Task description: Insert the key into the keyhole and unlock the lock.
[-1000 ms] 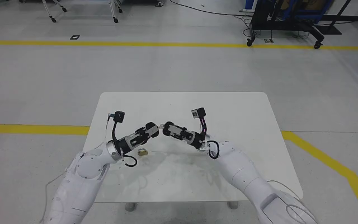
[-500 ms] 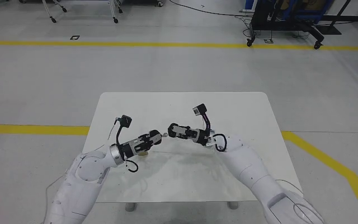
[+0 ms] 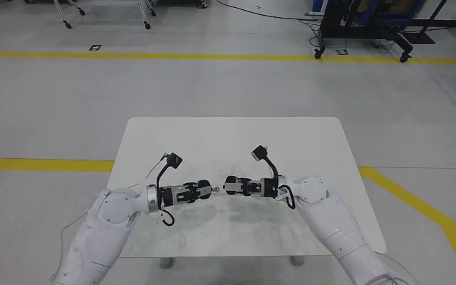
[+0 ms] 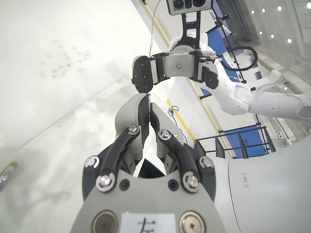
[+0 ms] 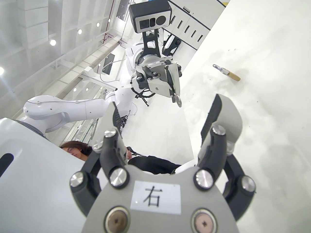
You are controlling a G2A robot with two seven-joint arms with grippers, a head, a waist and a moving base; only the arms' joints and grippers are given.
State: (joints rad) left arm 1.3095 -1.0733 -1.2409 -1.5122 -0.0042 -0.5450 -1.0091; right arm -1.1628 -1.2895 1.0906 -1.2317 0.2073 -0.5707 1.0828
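Observation:
My left gripper [image 4: 147, 103] is shut on a thin silver key [image 4: 149, 97], whose round end [image 5: 179, 102] sticks out past the fingertips. The right gripper [image 5: 166, 101] faces it a short way off, open, with nothing between its fingers. In the top view the left gripper [image 3: 205, 189] and right gripper [image 3: 229, 187] meet tip to tip above the middle of the white table [image 3: 285, 142]. The brass and silver lock [image 5: 227, 73] lies flat on the table near the left arm, also seen at the edge of the left wrist view as the lock [image 4: 7, 173].
The table's front edge runs close below both arms. Scuff marks [image 4: 65, 61] dot the tabletop. Yellow floor lines [image 3: 214, 55] cross the room beyond the table.
Both arms have swung toward the table's front edge and levelled out, their grippers still facing each other. The lock, seen beside the left arm before, is now hidden under it in the top view.

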